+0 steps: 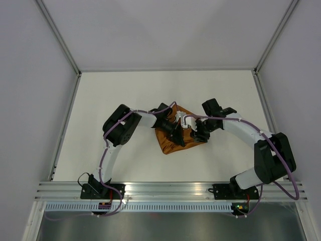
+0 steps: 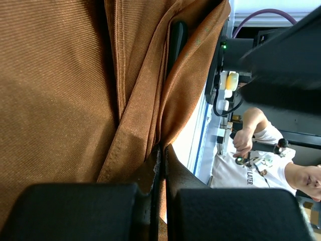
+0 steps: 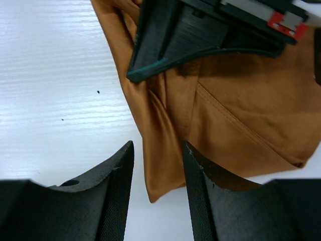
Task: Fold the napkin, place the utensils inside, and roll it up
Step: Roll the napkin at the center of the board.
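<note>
left gripper point(image 2: 161, 165): jaws all but closed, pinching a gathered fold of the napkin point(image 2: 60, 100); the fold runs straight away from the fingers.
napkin position: mid-table point(image 1: 115, 95), bunched into a rough triangle between the two arms, point toward the bases.
dark strip point(image 2: 176, 45): tucked in the folds; maybe the knife blade, maybe a finger of the other arm, can't tell.
knife: otherwise not seen in any view.
right gripper point(image 3: 158, 145): jaws parted and holding nothing; the cloth's edge and lower corner lie in the gap.
key relation: the edge fold runs lengthwise through the right jaws toward the left gripper, so closing should catch it.
nearer arm: both on the cloth; left has it.
stage (judged): folding underway, roll not begun.
</note>
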Controlling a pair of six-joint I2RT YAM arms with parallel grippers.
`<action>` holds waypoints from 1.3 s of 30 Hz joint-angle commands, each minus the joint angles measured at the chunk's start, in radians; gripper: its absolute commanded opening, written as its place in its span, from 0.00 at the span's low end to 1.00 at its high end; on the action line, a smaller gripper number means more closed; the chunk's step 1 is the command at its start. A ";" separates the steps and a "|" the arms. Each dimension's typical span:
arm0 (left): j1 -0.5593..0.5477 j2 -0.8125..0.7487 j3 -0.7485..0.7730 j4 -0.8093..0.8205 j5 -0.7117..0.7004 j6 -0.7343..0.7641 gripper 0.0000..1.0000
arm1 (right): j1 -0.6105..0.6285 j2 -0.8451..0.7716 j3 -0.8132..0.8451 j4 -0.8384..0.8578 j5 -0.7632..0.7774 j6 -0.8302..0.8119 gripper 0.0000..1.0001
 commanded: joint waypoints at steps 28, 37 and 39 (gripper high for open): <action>0.010 0.062 0.001 -0.143 -0.101 0.040 0.02 | 0.323 -0.181 -0.331 0.438 0.183 0.002 0.50; 0.013 0.068 0.002 -0.157 -0.096 0.051 0.02 | 0.335 -0.151 -0.390 0.536 0.231 -0.030 0.48; 0.013 0.070 0.002 -0.160 -0.096 0.054 0.02 | 0.337 -0.148 -0.397 0.550 0.239 -0.032 0.49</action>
